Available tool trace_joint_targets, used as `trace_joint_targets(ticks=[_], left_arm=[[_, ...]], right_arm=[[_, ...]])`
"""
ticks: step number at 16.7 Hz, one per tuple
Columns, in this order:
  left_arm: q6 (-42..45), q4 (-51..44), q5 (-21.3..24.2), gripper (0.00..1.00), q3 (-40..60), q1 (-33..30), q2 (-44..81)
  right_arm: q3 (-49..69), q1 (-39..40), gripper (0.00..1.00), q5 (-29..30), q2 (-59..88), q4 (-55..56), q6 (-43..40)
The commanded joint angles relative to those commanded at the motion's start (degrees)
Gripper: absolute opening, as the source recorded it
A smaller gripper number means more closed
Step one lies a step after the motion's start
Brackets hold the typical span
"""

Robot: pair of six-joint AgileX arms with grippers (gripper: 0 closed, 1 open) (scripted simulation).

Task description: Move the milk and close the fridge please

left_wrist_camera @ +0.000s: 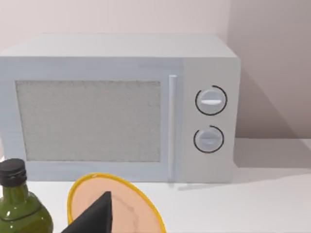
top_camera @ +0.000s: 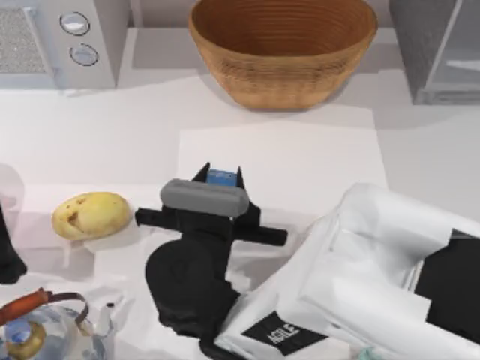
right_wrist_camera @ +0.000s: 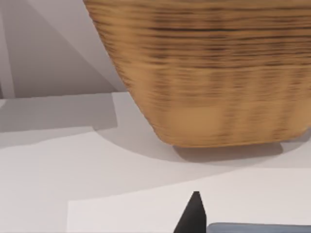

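Right end effector sits near the middle of the table, its dark fingers closed on the milk, whose blue top shows between the fingertips. I judge the carton grasped and the carry to be the step in hand. The fridge stands at the far right corner, well apart from the carton, its pale glassy door panel framed in light grey.

To do this well I would keep the carton upright and the grip steady, since a small boxy carton with smooth printed faces could twist between two narrow fingers. The route should pass clear of the basket, a wide woven bowl with ribbed tan walls, standing beyond the end effector and between it and the back wall. A pale patch of light lies on the bare white table in the working area.

The left end effector is parked at the left edge, before the microwave, a matte grey box with two round knobs; I cannot tell whether it is open. A lumpy yellow potato rests left of the carton.
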Motion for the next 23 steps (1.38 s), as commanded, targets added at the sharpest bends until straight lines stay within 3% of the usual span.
trace_joint_targets(ticks=[4,9,23], left_arm=[[0.0,0.0,0.0,1.0,0.0,0.0,0.0],[0.0,0.0,0.0,1.0,0.0,0.0,0.0],[0.0,0.0,0.0,1.0,0.0,0.0,0.0]], right_arm=[[-0.2,-1.6,0.0,-1.3,-1.3,0.2,0.1],[-7.0,-12.0,0.0,-11.7,-9.3,-0.5,-0.2],[-42.4,-56.0,0.0,-64.8,-47.0,-4.3,-1.3]])
